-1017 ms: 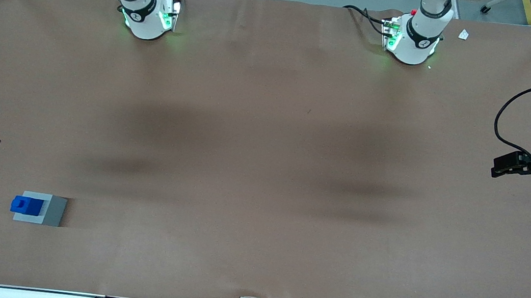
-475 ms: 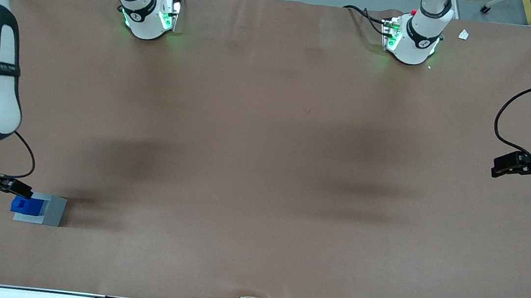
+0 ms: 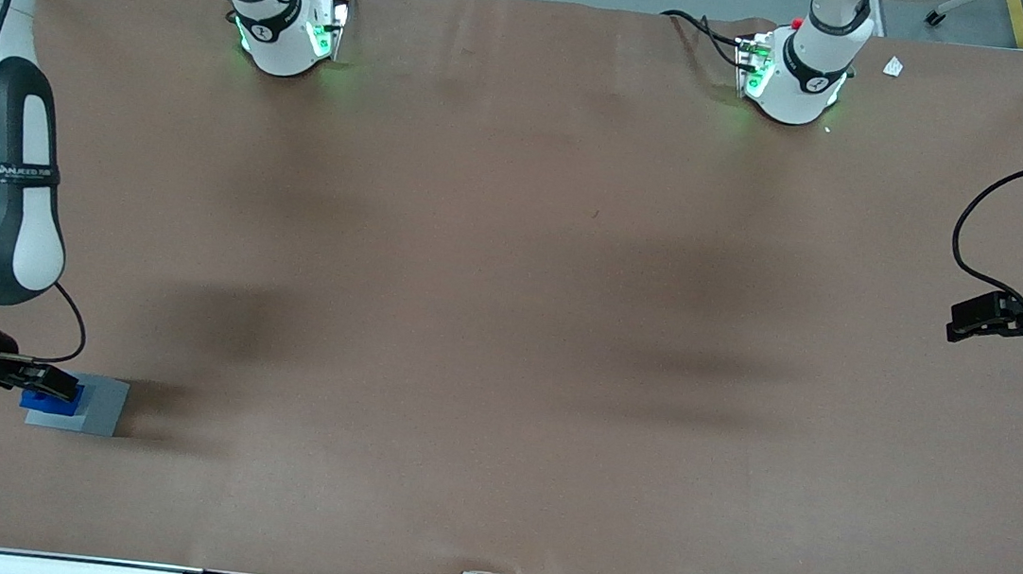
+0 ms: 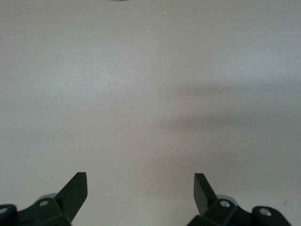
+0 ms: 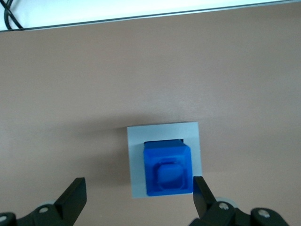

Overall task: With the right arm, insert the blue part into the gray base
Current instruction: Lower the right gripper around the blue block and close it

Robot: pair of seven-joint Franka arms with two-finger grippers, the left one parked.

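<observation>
Clock reference for the front view: the dial is centred on the table (image 3: 507,325), and 12 o'clock points away from the front camera, toward the arm pedestals.

1. Right arm (image 3: 10,177): its pedestal stands at about 11 o'clock, at the table edge, with green indicator lights on. The white links with dark joint covers run down the working arm's end of the table toward 8 o'clock. A thin black cable follows the links to the wrist.

2. Gripper (image 3: 50,381): located at about 8 o'clock, well above the two plastic parts. In the right wrist view, the gripper (image 5: 137,195) has its two black fingers (image 5: 75,194) spread wide. They grip nothing. The blue part lies between the finger lines, closer to one finger than to the other.

3. Blue part (image 3: 51,400): sits on the gray base at about 8 o'clock and is partly covered by the gripper. In the right wrist view, the blue part (image 5: 167,169) stands in the top face of the base, offset toward one edge, with a dark strip of socket exposed beside it. Seating depth cannot be determined.

4. Gray base (image 3: 104,406): rests flat on the brown table cover. The blue part occupies its 9 o'clock side. In the right wrist view, the gray base (image 5: 162,129) shows a light rim on three sides of the blue part.
</observation>
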